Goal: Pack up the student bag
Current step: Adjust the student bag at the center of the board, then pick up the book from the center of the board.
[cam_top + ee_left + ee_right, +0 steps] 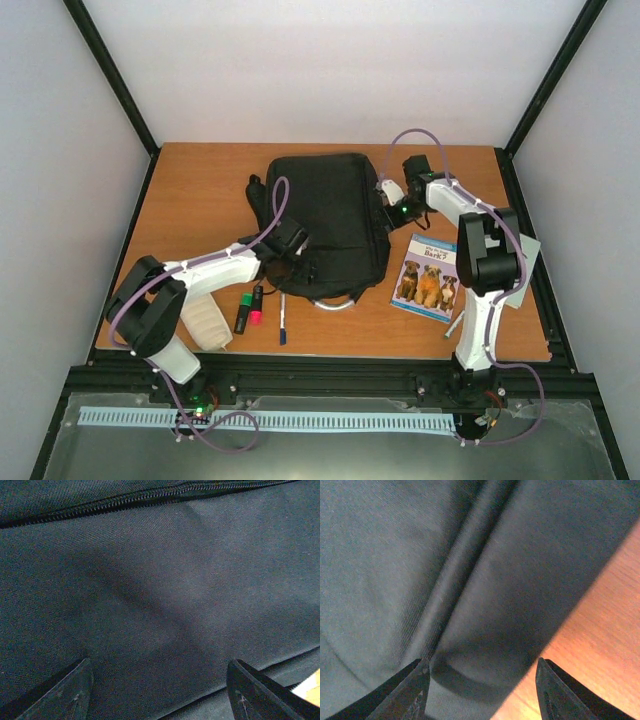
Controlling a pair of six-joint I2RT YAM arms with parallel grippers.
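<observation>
The table (pixel 200 190) carries everything. The student bag (pixel 325 215) lies flat in its middle, directly between our two sets of jaws, with its long axis running from the arm bases toward the far wall. Our left gripper (pixel 161 672) hangs over the bag's near left corner, jaws released and spread. Only black cloth lies under them, and a zipper (pixel 150 497) that looks shut crosses just beyond the fingertips. Our right gripper (pixel 482 667) stands at the bag's right edge, jaws likewise apart and holding nothing. A fold (pixel 465 580) in the cloth runs ahead between them, and bare wood shows past the right finger. We judge both arms equally near, but the zipper lies ahead of the left jaws, so opening looks like that arm's job. The book (pixel 428 278) lies behind the right jaws. The pouch (pixel 205 322), markers (pixel 250 308) and pen (pixel 283 322) lie behind the left ones.
</observation>
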